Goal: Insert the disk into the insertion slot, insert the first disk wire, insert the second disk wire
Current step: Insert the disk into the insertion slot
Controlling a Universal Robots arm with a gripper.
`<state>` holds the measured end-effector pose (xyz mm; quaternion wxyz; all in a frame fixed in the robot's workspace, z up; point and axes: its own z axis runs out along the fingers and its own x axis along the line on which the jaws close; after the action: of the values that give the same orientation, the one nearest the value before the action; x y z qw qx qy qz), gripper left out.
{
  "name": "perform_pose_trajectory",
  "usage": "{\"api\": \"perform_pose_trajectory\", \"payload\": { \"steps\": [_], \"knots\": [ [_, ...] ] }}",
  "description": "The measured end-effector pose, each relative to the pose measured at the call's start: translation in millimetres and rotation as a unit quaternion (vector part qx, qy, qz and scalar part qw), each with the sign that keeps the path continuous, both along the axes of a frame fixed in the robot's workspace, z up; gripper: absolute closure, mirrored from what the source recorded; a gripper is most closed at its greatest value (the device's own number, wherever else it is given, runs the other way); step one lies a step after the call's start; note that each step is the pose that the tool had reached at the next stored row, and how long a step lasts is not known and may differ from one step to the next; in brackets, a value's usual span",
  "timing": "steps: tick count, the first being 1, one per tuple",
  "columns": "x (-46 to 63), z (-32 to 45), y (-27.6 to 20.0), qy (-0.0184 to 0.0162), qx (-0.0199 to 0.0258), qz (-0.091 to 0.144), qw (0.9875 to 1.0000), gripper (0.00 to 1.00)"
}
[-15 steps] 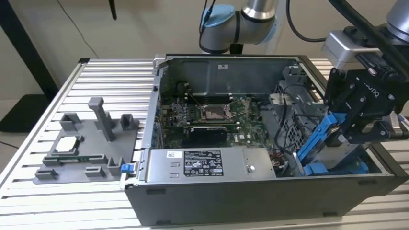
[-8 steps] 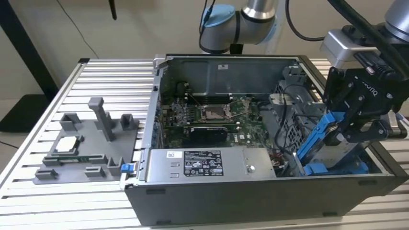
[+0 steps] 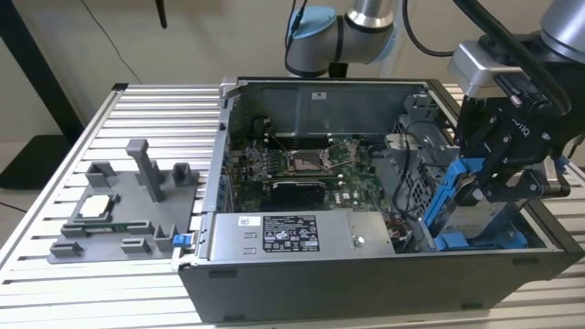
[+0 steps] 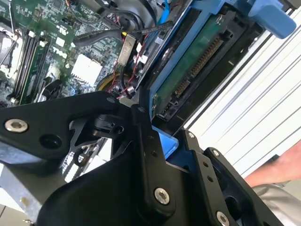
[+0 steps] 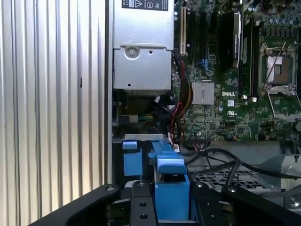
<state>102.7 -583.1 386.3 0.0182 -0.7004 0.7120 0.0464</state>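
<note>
My gripper (image 3: pixel 501 184) is shut on the disk (image 3: pixel 477 218), a silver-grey drive in a bright blue carrier (image 3: pixel 446 199). The disk stands on edge, tilted, at the case's front corner on the exterior view's right. Its lower end sits among the blue fittings of the insertion slot (image 3: pixel 480 241); how deep it sits I cannot tell. In the second wrist view the disk's green board and connector (image 4: pixel 195 66) face the camera, beyond my black fingers (image 4: pixel 146 155). The first wrist view shows the blue carrier (image 5: pixel 171 186) clamped between the fingers (image 5: pixel 141 205), beside the perforated cage (image 5: pixel 225 179). Loose black wires (image 5: pixel 221 160) lie over the cage.
The open grey computer case (image 3: pixel 366 288) lies on a slatted metal table (image 3: pixel 155 110), with the motherboard (image 3: pixel 302 164) inside and a grey stickered box (image 3: pixel 292 236) at the front. A grey fixture plate (image 3: pixel 119 212) lies to the exterior view's left. A person's hand (image 4: pixel 280 172) is close by.
</note>
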Motion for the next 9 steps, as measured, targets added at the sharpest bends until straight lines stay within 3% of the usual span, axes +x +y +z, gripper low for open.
{"api": "perform_pose_trajectory", "payload": {
  "steps": [9],
  "knots": [
    [0.3, -5.7, 0.4, 0.0002, 0.0022, 0.0, 1.0, 1.0]
  ]
}}
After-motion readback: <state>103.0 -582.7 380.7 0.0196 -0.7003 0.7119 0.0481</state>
